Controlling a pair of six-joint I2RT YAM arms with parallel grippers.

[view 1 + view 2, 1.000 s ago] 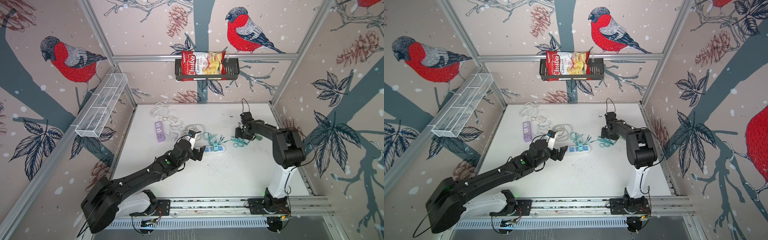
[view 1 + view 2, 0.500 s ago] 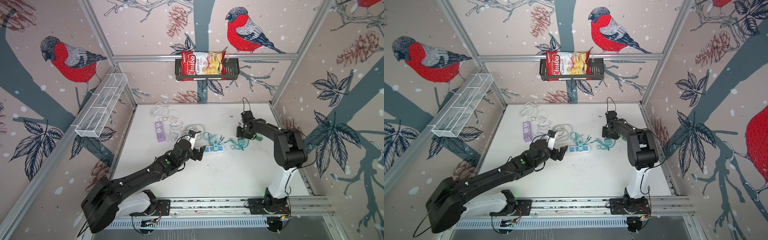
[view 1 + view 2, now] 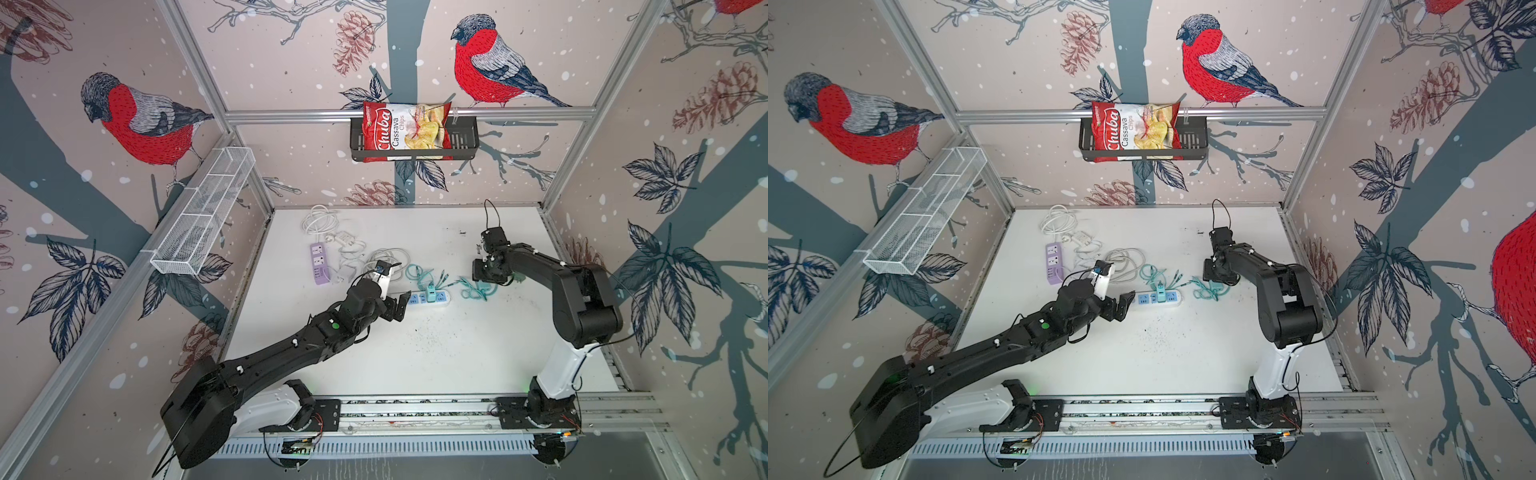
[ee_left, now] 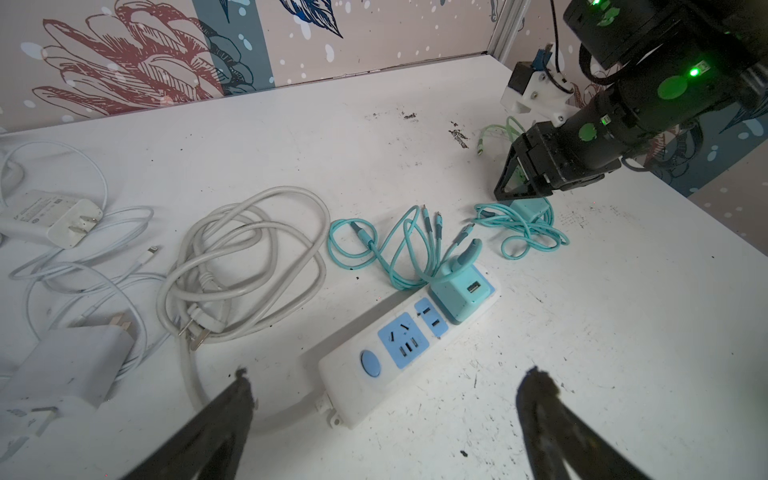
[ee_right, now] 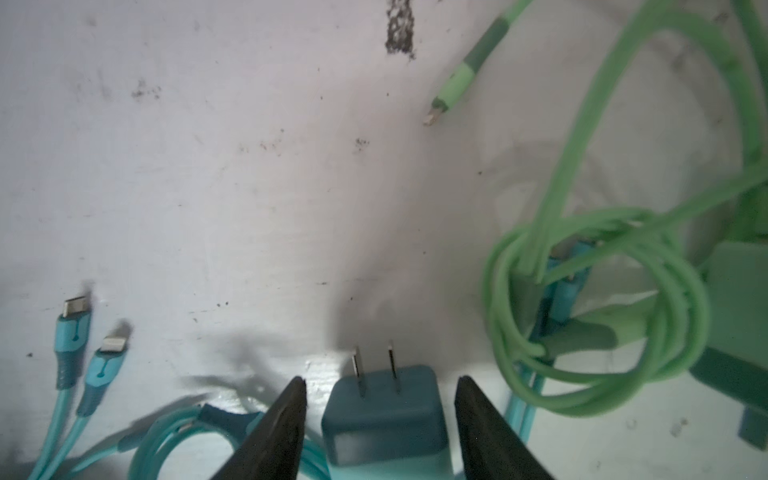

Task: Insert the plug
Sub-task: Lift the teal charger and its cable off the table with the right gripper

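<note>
On the white table (image 3: 457, 353), the left gripper (image 3: 397, 306) stands spread wide and empty at the switch end of the power strip (image 3: 428, 298). In both top views the strip runs toward three o'clock from the gripper, with a teal adapter (image 4: 459, 297) already seated in it. Farther toward three o'clock, the teal plug (image 5: 384, 409) lies among teal cables (image 3: 473, 291), prongs pointing away from the right gripper (image 5: 380, 383). That gripper straddles the plug, jaws parted, with a gap on either side.

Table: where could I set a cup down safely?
Bare: the near table right of the left arm, between the white power strip and the front rail; also the far middle by the back wall. Crowded: the band from the purple strip through white cords to teal cables.
</note>
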